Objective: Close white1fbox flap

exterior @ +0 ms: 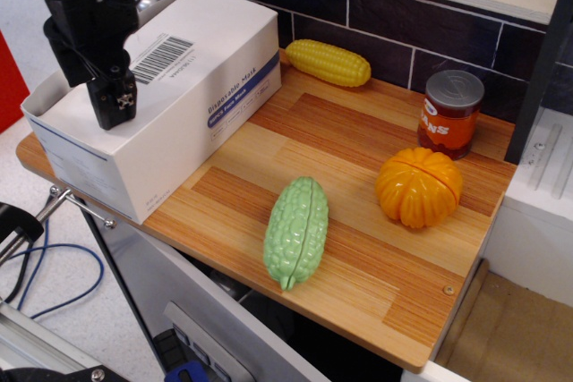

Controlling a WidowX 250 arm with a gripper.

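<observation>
The white1fbox [192, 127] is a large white carton with a blue stripe of text on its side, standing at the left end of the wooden counter. Its flap [192, 46] lies flat across the top, barcode face up. My black gripper [115, 105] hangs over the flap's left part, its fingers close together and its tip at or just above the flap; I cannot tell whether it touches. It holds nothing that I can see. A short end panel still stands a little at the box's left end.
A green bitter gourd [296, 231] lies at the counter's front middle. An orange pumpkin [418, 186] and a red can [450, 114] stand at the right. A yellow corn cob [328, 62] lies by the dark tiled back wall. The counter edge [81, 207] runs just below the box.
</observation>
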